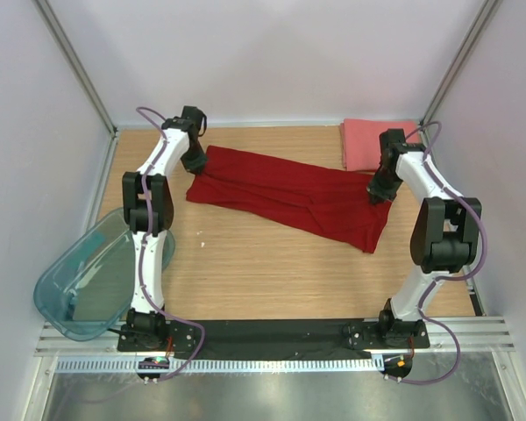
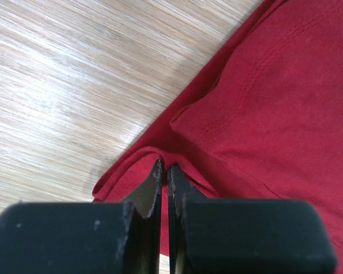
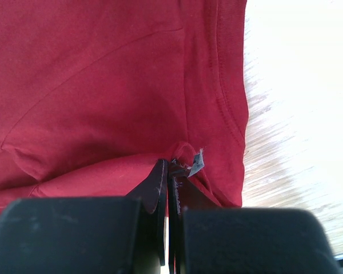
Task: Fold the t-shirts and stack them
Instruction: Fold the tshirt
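Note:
The dark red t-shirt (image 1: pixel 289 195) lies stretched across the wooden table (image 1: pixel 245 272), running from back left to front right. My left gripper (image 1: pixel 194 161) is shut on its left end; in the left wrist view the left gripper (image 2: pixel 163 169) pinches a fold of the dark red t-shirt (image 2: pixel 263 103). At the shirt's right end, my right gripper (image 1: pixel 379 190) is shut on it; the right wrist view has the right gripper (image 3: pixel 168 165) clamped on the cloth (image 3: pixel 103 85) by a small grey label (image 3: pixel 196 163). A folded salmon-pink t-shirt (image 1: pixel 366 141) lies at the back right corner.
A translucent teal plastic bin (image 1: pixel 88 276) stands tilted at the table's left edge, beside the left arm. White walls with metal posts enclose the table on three sides. A black rail and metal strip run along the near edge.

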Robot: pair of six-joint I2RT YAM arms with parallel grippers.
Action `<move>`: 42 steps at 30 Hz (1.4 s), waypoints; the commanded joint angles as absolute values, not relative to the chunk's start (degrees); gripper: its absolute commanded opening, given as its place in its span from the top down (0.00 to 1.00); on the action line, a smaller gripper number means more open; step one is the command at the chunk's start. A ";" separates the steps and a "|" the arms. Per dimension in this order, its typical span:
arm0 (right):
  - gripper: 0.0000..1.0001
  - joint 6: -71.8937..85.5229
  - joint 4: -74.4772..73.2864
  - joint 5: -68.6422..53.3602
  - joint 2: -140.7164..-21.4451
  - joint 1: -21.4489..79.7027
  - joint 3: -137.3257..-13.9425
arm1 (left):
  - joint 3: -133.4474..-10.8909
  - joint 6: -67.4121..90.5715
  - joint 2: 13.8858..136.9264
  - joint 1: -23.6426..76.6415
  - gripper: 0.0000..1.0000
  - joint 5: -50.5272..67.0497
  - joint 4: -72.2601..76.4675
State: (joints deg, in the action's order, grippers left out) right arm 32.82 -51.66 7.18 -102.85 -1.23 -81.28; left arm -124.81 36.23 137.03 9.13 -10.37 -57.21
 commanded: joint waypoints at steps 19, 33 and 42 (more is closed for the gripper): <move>0.99 31.46 -51.06 8.00 -104.15 -2.11 -83.85 | -126.82 36.47 136.23 8.26 1.00 -13.09 -54.23; 0.99 32.08 -49.92 8.26 -106.26 -2.20 -84.64 | -128.67 36.74 138.16 7.56 1.00 -10.72 -53.35; 0.99 31.64 -47.90 6.07 -109.07 -2.28 -85.34 | -129.37 36.30 139.13 7.56 0.79 -10.28 -53.26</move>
State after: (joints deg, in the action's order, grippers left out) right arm 31.83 -49.93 6.63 -108.20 -1.87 -82.50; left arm -126.56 36.88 138.91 8.23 -10.00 -55.02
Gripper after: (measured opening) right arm 0.032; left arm 0.171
